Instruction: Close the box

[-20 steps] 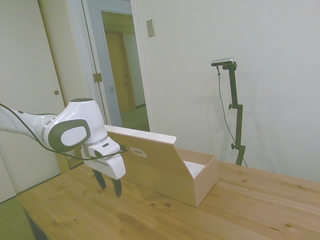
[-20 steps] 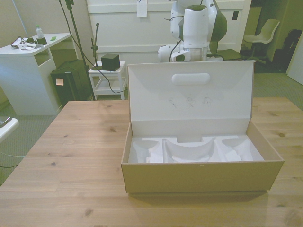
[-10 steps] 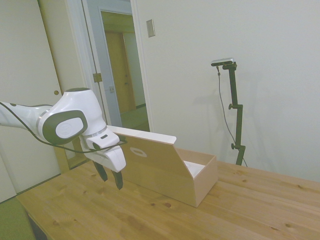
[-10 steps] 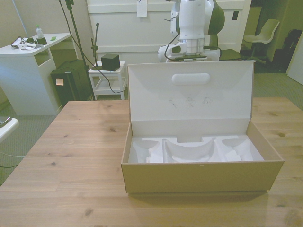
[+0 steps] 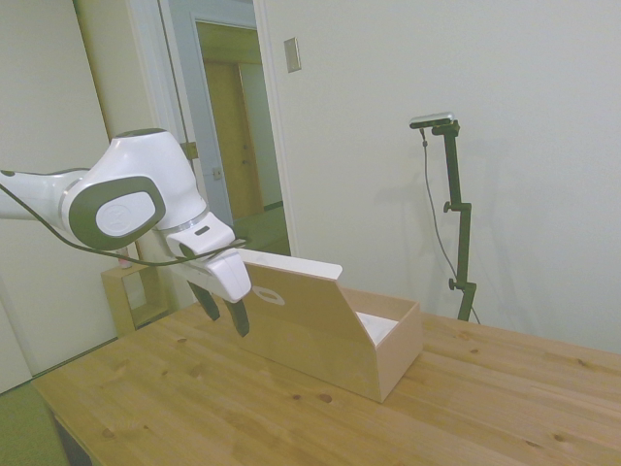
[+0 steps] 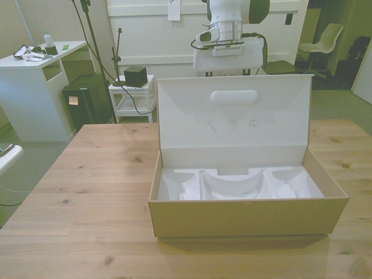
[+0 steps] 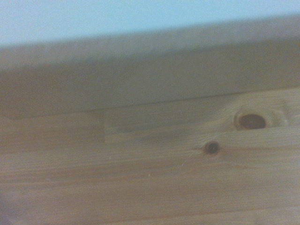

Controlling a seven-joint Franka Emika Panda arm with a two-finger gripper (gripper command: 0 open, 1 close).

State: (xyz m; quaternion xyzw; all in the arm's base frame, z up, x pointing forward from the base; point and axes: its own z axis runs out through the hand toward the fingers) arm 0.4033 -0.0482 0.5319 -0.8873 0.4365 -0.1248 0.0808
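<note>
The box (image 6: 250, 216) lies on the wooden table (image 6: 87, 192) with its white moulded inside showing. Its big flap lid (image 6: 232, 125) stands nearly upright, leaning back a little, with the oval slot (image 6: 233, 96) near its top edge. In the side view, my gripper (image 5: 225, 312) hangs open behind the lid (image 5: 301, 325), fingertips level with the slot (image 5: 269, 296) and close to the lid's outer face. Nothing is between the fingers. In the front view, the white hand and wrist show above the lid. The wrist view shows the box's cardboard back (image 7: 140, 79) above the table planks (image 7: 150, 178).
A small open wooden cube shelf (image 5: 131, 296) stands on the floor beyond the table, behind the arm. In the front view, a white desk (image 6: 35, 64) and a white cart (image 6: 132, 90) stand past the table's far-left corner, and a chair (image 6: 325, 40) at the far right.
The gripper has risen from just above the table to the height of the lid's upper half and moved closer to the lid's back. The lid and box have not moved.
</note>
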